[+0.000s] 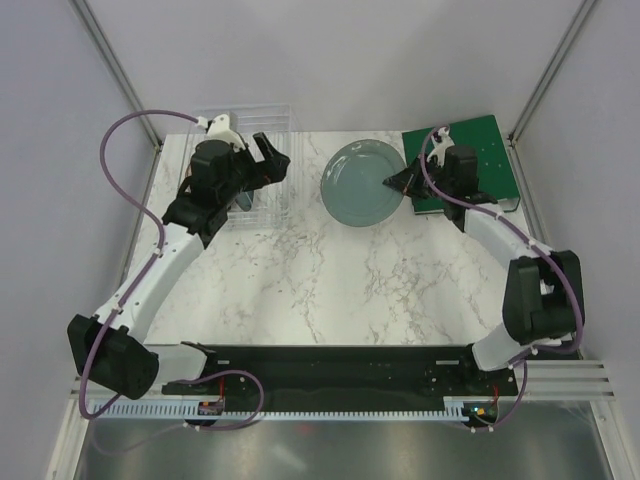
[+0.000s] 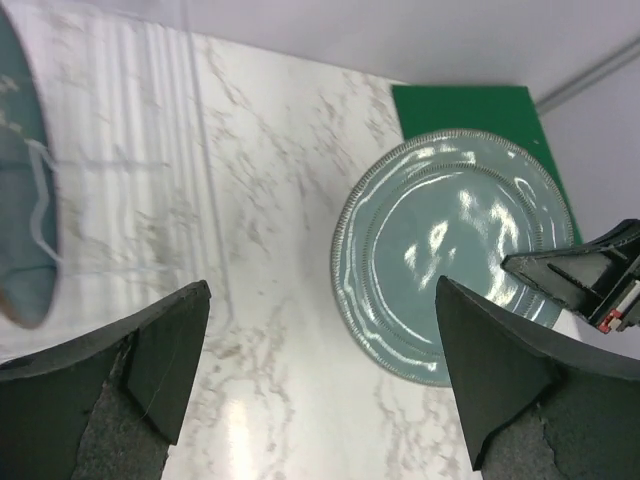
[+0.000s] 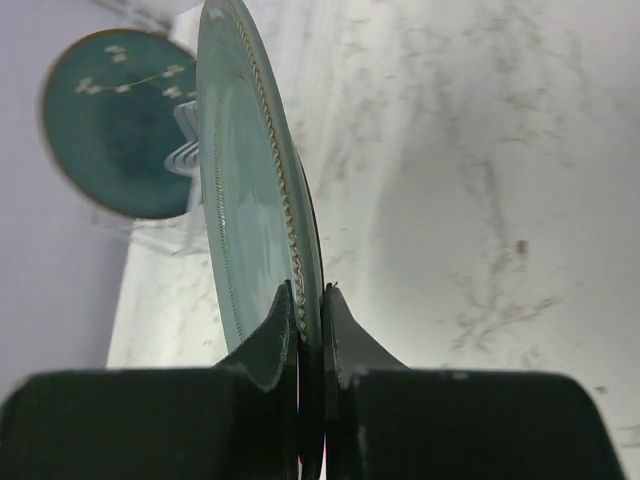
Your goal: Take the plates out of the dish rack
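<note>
While the right gripper (image 3: 310,335) has its fingers clamped together on the rim of the grey-green plate (image 1: 360,182), everything depends on that one thin bite at the edge. The plate lies roughly level at upper centre of the top view, between the rack (image 1: 270,118) at upper left and the green board (image 1: 480,150) at upper right, its right edge at the board's near corner. It hangs well above the table (image 1: 330,290).

The main risk, as I judge it, is the plate pivoting or sliding in so narrow a pinch. The glaze looks smooth, and most of the weight sits far out from the fingers. If they open while one side lies on the board and the other on the marble, the plate could tip or clatter.

The left gripper (image 2: 322,285) is spread wide and holds nothing, up beside the rack. A second plate (image 2: 20,200) stands upright in there. The rack is light, clear plastic, so a finger catching a divider or wall could drag or tip it. Its see-through walls also make its edges hard to judge.
</note>
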Robot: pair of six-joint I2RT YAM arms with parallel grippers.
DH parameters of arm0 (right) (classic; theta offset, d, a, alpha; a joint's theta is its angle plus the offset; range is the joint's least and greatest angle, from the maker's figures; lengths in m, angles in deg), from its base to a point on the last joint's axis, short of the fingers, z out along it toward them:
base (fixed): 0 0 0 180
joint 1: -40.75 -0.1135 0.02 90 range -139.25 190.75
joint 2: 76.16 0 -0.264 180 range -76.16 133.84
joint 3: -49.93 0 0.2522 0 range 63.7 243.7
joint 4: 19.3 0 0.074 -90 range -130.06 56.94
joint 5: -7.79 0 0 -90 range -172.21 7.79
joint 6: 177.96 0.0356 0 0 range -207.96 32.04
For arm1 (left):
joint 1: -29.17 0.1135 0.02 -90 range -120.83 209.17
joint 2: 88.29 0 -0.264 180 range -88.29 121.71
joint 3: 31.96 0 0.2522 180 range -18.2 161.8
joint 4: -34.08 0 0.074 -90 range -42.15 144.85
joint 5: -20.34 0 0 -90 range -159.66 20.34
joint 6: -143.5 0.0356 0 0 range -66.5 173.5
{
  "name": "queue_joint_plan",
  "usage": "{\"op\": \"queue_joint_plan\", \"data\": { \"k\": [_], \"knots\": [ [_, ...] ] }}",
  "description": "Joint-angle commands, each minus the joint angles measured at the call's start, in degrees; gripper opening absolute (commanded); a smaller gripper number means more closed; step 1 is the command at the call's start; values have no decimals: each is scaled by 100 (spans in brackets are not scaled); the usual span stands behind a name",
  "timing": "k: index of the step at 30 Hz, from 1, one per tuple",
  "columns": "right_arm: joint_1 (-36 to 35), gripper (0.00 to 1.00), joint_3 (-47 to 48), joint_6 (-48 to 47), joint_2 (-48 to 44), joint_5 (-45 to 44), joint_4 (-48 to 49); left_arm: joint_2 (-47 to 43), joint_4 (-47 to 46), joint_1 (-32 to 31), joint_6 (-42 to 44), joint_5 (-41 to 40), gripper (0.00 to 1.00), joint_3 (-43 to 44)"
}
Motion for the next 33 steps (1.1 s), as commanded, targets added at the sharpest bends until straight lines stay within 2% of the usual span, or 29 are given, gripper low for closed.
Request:
{"op": "queue_joint_plan", "data": {
  "k": [1,12,15,18,22,25,26,28,29,31,32,33],
  "knots": [
    [156,0,972,-322,823,-478,-430,-249,194,56,1102,-1123,100,372],
    [341,0,3652,126,3557,84,-386,-242,176,117,2035,-2353,100,416],
    [376,0,4346,240,4163,180,-517,-119,167,187,2027,-2538,100,398],
    [411,0,4839,354,4647,181,-614,5,159,345,1948,-2320,100,425],
    [411,19,5394,451,5254,173,-859,49,115,548,1754,-1968,100,328],
    [411,20,5605,434,5518,76,-966,32,115,627,1675,-1845,100,284],
    [420,29,5649,425,5570,49,-1027,32,115,636,1666,-1792,100,267],
    [420,27,5675,399,5641,-38,-1054,23,115,645,1692,-1809,100,231],
    [411,33,5667,372,5641,-65,-1071,40,106,662,1710,-1827,100,223],
    [420,57,5632,311,5615,-240,-1168,67,124,689,1719,-1809,100,196],
    [420,57,5605,250,5589,-284,-1177,75,150,689,1710,-1818,100,196],
    [420,61,5562,232,5554,-311,-1186,76,159,689,1693,-1818,100,179]
  ]
}}
